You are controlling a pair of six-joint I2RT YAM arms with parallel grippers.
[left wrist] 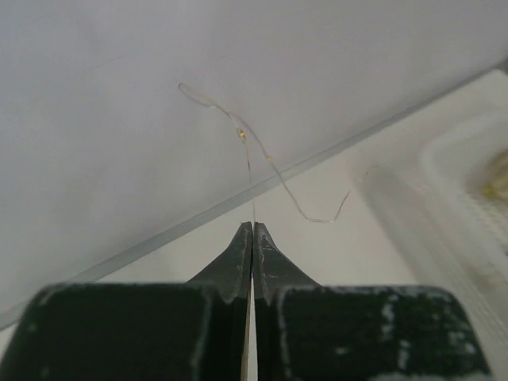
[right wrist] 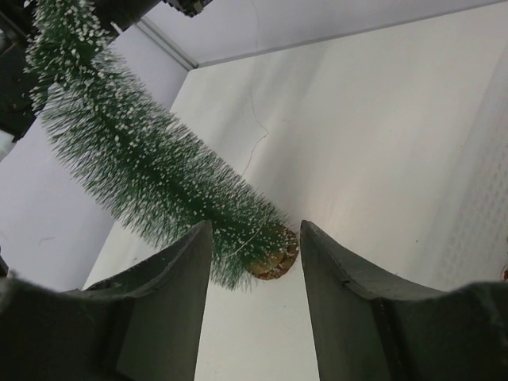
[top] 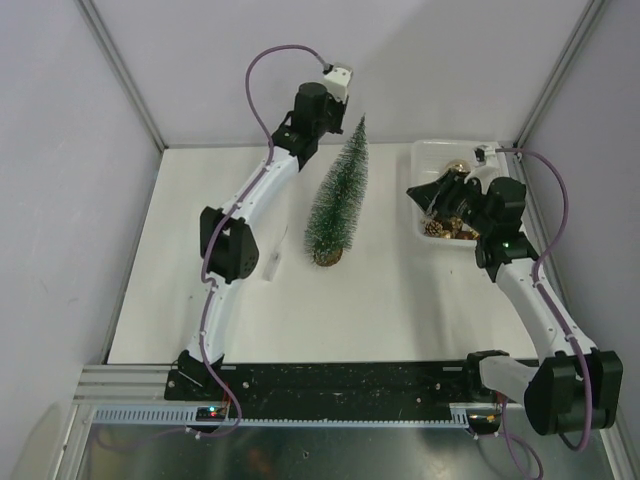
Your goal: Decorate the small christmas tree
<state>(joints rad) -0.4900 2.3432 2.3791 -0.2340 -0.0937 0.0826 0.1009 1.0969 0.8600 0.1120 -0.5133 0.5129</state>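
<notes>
Only left wrist shows wire pinched in left gripper; right gripper parted, facing tree

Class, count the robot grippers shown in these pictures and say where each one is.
2. The left gripper, shut on a thin wire, points at the back wall behind the small christmas tree; the right gripper, open, hangs over the white basket. Neither is hidden.

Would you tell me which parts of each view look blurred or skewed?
Left wrist view: the white plastic mesh basket is blurred, while the thin pale wire pinched in the left gripper is crisp. Right wrist view: the frosted green bottle-brush tree appears slanted, bristles sharp.
</notes>
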